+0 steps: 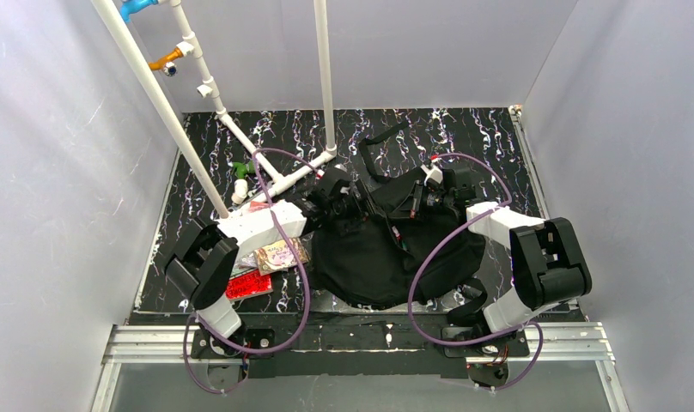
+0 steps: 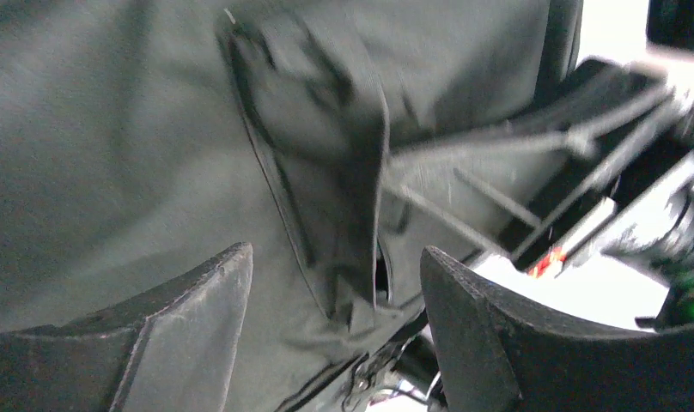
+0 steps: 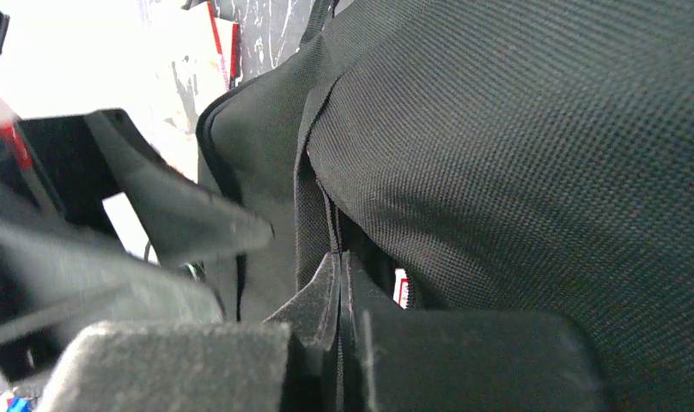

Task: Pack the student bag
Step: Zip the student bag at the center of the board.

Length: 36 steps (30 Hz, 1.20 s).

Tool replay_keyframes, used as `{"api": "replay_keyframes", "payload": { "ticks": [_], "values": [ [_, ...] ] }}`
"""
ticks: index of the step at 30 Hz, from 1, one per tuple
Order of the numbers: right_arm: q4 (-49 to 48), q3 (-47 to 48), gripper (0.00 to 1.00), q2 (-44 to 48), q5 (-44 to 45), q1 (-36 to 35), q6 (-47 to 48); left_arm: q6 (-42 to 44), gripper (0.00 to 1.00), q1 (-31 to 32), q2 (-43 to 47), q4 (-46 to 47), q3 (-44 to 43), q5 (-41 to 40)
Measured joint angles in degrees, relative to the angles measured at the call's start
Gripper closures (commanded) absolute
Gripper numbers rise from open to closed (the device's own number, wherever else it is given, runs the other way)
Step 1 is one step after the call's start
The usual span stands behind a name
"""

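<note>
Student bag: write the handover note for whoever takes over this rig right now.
Left gripper: open, a fold of the student bag in front of its fingers.
Right gripper: shut against a bag seam; whether it pinches fabric is unclear.
Bag: slumped at the centre of the table.
Done: something red and white is visible inside the bag.
To do: red packet and patterned packet lie beside the bag, near the left arm; pack them.

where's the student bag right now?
Top view: the student bag lies mid-table between the two arms, just beyond their bases. The left end effector and right end effector sit at its far edge; flat packets lie to its left.
</note>
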<state>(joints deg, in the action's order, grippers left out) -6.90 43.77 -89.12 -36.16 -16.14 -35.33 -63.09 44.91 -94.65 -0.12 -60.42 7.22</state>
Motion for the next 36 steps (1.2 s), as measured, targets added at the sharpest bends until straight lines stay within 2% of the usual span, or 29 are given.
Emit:
{"api": "replay_keyframes", "payload": {
  "ticks": [7,9,12,16,21,30,34,36],
  "values": [
    [2.23,0.66,0.99,0.81,0.04,-0.42,1.70,-2.56,0.34,-6.56,-6.73,-1.97,-7.72,-0.26],
    [2.93,0.72,0.99,1.18,0.11,-0.52,2.23,-3.48,0.38,-7.08,-9.81,-1.57,-10.19,0.31],
    [4.11,0.90,0.99,1.70,0.22,-0.76,2.93,-4.22,0.52,-7.37,-14.71,-1.40,-13.20,1.55],
    [6.91,1.49,0.99,2.67,0.85,-1.22,4.44,-4.85,0.81,-7.37,-18.95,-1.03,-14.32,3.10],
    [10.51,1.84,0.99,4.63,1.99,-1.92,6.36,-4.52,1.00,-7.34,-19.47,-0.70,-14.34,3.34],
    [22.82,1.95,0.99,11.21,6.56,-2.43,11.34,-2.49,1.00,-7.21,-19.47,0.59,-14.19,3.02],
    [28.65,1.84,0.99,16.50,9.44,-2.64,12.48,-1.29,0.89,-7.32,-19.47,1.68,-13.73,3.39],
    [30.69,1.66,0.99,17.92,10.49,-2.67,12.72,-0.52,0.76,-7.34,-19.34,2.60,-12.96,3.80]
  ]
}}
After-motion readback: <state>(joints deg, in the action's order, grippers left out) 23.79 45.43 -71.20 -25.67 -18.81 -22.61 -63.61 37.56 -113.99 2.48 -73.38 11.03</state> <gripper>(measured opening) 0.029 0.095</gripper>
